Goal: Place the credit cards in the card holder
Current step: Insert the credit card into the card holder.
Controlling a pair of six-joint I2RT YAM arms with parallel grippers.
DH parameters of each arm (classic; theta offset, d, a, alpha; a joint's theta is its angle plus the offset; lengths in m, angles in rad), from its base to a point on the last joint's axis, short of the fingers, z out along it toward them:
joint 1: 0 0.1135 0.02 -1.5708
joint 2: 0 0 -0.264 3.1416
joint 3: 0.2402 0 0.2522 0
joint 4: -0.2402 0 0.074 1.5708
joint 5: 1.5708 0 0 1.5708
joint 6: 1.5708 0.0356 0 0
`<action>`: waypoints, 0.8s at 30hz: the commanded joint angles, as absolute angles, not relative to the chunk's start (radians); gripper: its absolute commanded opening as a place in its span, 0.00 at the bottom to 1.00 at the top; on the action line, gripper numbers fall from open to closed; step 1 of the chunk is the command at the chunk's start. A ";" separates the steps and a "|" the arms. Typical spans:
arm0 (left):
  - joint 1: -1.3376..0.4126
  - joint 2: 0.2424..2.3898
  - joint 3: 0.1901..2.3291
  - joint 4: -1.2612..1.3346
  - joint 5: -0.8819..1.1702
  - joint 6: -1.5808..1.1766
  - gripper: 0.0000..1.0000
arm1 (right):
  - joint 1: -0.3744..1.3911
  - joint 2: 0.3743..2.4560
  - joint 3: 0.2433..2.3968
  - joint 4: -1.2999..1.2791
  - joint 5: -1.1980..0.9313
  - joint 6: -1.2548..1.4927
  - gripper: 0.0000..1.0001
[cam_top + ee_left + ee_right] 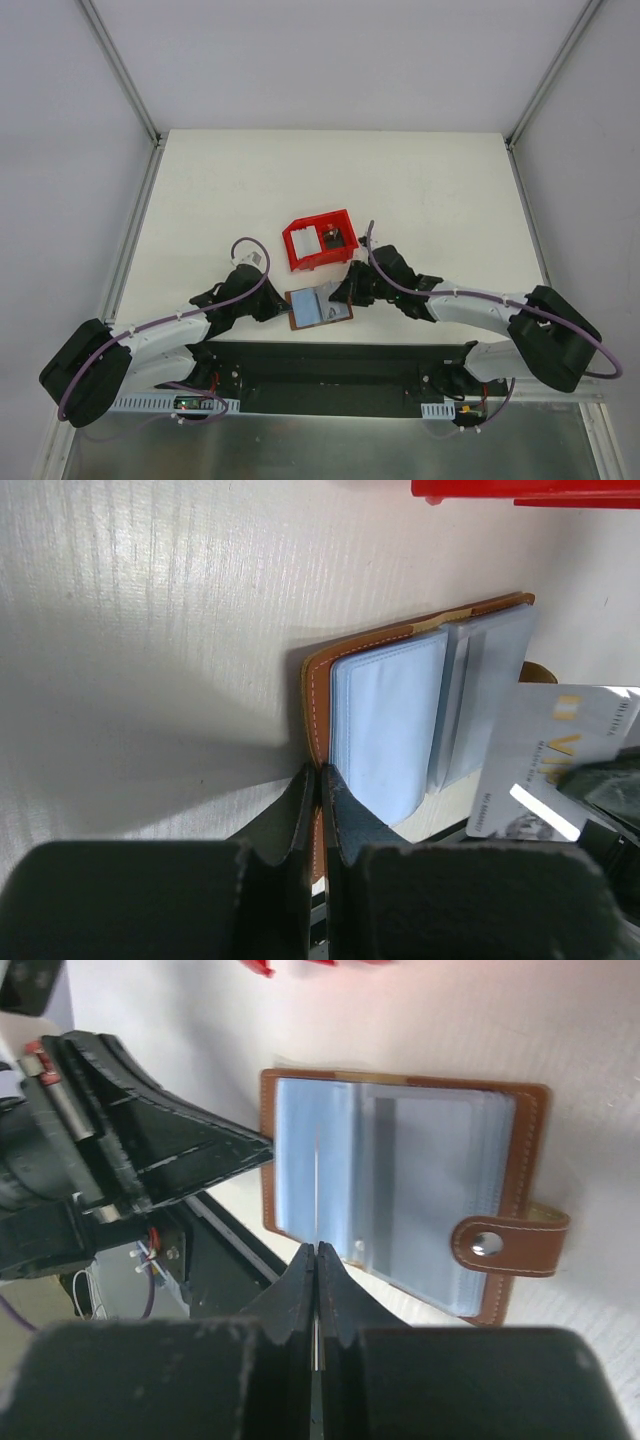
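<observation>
Brown card holder (527, 1150) open, pale blue sleeves (385, 720), gold-lettered whitish credit card (550, 755)

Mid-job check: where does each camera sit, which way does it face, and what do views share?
Top external: above and behind the bases, looking down on the table; both arms show, left gripper and right gripper meeting at the open card holder.
Left wrist: on the left arm, looking along its own fingers, shut on the holder's brown cover.
Right wrist: on the right arm, looking along its own fingers, shut on a credit card, edge-on here.
Shared: both wrist views show the holder and the other gripper.
</observation>
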State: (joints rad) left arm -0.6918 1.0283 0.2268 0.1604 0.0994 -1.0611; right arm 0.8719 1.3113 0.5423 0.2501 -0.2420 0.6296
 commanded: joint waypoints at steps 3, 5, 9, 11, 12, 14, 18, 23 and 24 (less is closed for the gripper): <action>-0.683 1.029 0.210 0.160 0.103 -1.075 0.00 | 0.877 1.370 0.492 0.409 -0.201 0.715 0.00; -0.683 1.026 0.210 0.160 0.101 -1.074 0.00 | 0.877 1.400 0.489 0.446 -0.216 0.721 0.00; -0.683 1.031 0.212 0.160 0.101 -1.074 0.00 | 0.879 1.453 0.482 0.514 -0.247 0.735 0.00; -0.683 1.032 0.212 0.160 0.103 -1.078 0.00 | 0.879 1.471 0.471 0.543 -0.250 0.745 0.00; -0.683 1.031 0.212 0.161 0.103 -1.080 0.00 | 0.879 1.479 0.468 0.551 -0.250 0.749 0.00; -0.683 1.031 0.210 0.158 0.101 -1.081 0.00 | 0.877 1.489 0.460 0.552 -0.247 0.747 0.00; -0.683 1.032 0.212 0.160 0.100 -1.083 0.00 | 0.879 1.512 0.448 0.558 -0.255 0.721 0.00; -0.683 1.037 0.215 0.160 0.101 -1.081 0.00 | 0.877 1.529 0.426 0.615 -0.264 0.677 0.00; -0.683 1.037 0.215 0.160 0.101 -1.081 0.00 | 0.879 1.537 0.425 0.636 -0.271 0.664 0.00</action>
State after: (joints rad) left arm -0.6918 1.0283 0.2249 0.1600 0.1005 -1.0782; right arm 0.8730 1.5116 0.4446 0.5613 -0.2459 0.7200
